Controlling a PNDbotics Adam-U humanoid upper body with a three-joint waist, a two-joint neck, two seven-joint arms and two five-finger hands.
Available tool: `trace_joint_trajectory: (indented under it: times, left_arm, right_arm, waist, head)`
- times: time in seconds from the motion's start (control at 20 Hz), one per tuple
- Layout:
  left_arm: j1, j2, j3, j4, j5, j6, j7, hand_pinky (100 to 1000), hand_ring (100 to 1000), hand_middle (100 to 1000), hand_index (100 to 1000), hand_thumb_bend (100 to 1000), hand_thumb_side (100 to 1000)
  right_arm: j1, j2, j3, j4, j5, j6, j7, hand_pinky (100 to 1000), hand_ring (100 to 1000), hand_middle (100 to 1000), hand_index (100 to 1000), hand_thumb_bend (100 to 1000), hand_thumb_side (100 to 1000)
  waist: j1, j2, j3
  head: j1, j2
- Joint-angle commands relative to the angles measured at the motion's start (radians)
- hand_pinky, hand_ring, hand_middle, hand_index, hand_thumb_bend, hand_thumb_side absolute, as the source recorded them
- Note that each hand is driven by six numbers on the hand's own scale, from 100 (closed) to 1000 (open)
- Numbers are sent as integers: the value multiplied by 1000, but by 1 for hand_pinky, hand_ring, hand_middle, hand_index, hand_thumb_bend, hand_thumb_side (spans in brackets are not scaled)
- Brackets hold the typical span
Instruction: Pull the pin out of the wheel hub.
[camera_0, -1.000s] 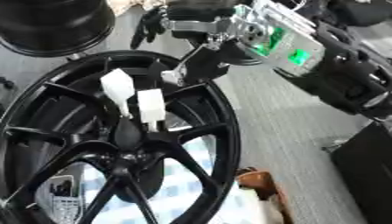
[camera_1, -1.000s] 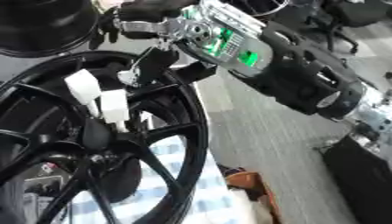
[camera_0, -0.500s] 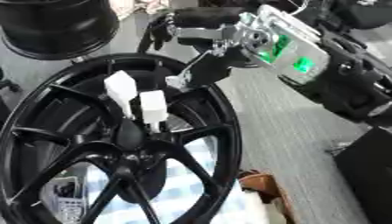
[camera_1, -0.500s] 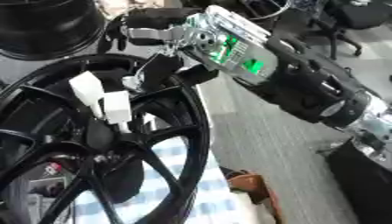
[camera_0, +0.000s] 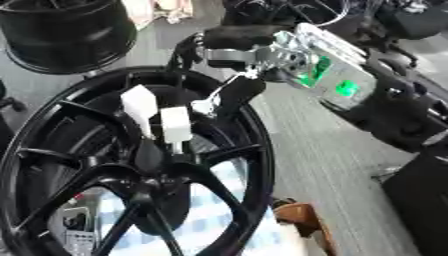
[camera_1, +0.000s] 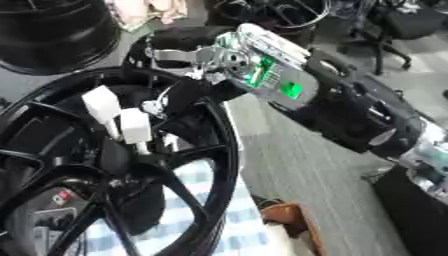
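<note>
The robot's right hand (camera_0: 229, 92), black with silver joints and a lit green panel on the forearm behind it, reaches in from the upper right and hangs over the far rim of the large glossy black spoked wheel hub (camera_0: 254, 165). This reads as the approach step: the pin is not yet gripped. The dark fingers (camera_0: 238, 90) point down towards the wheel, and they are spread open, not clenched. Just to the near left of the fingers, apart from them, stand two white block-shaped pin heads (camera_0: 176, 123) side by side, their thin stems running down into the dark centre of the hub; the nearer block is the closer to the fingers. The next move probably calls for bringing the fingers down and leftward around one white block, closing on it, then drawing it up along its stem so it does not jam. The left hand shows in neither view. Under the wheel lies a blue-and-white checked cloth (camera_0: 229, 220); whether it covers a bench cannot be seen. Beyond the fingers stands a second black wheel rim (camera_0: 61, 35), with grey floor (camera_0: 324, 165) to the right and a brown object (camera_0: 297, 220) near the wheel's lower edge.
</note>
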Motion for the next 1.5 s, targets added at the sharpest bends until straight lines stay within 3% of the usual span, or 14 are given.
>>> trace_joint_trajectory:
  times: [0.05, 0.6, 0.75, 0.9, 1.05, 1.5]
  left_arm:
    - [-7, 23, 11, -14, 7, -1, 10, 794, 635, 612, 841, 100, 654]
    - [-10, 22, 13, -14, 0, 10, 20, 793, 632, 609, 839, 100, 672]
    - [-9, 20, 13, -14, -4, 19, 25, 792, 630, 607, 837, 100, 680]
    - [-10, 19, 13, -14, -6, 24, 30, 791, 628, 605, 835, 100, 682]
    - [-8, 18, 12, -14, -10, 26, 31, 791, 627, 604, 834, 100, 691]
    - [-10, 8, 5, -14, -27, 40, 33, 789, 622, 597, 830, 100, 709]
  right_arm:
    - [-18, 5, 0, -11, 28, 17, 21, 848, 830, 818, 855, 100, 550]
    - [-9, 34, 20, -11, 73, 50, 20, 849, 836, 814, 864, 100, 677]
    - [1, 38, 31, -11, 86, 40, 40, 852, 840, 807, 862, 100, 648]
    - [2, 38, 36, -11, 102, 26, 68, 864, 855, 811, 865, 100, 565]
    - [4, 39, 37, -11, 130, 10, 100, 878, 871, 816, 869, 182, 499]
    - [14, 53, 42, -11, 174, 0, 123, 881, 869, 813, 868, 215, 484]
  waist:
    - [2, -13, -1]
    - [-12, -9, -3]
    - [-16, -9, -5]
    - [-18, -8, -7]
    - [-20, -5, -8]
    - [-26, 11, -5]
  head:
    - [7, 5]
    - [11, 5]
    - [9, 5]
    - [6, 5]
    - [4, 5]
    - [-5, 5]
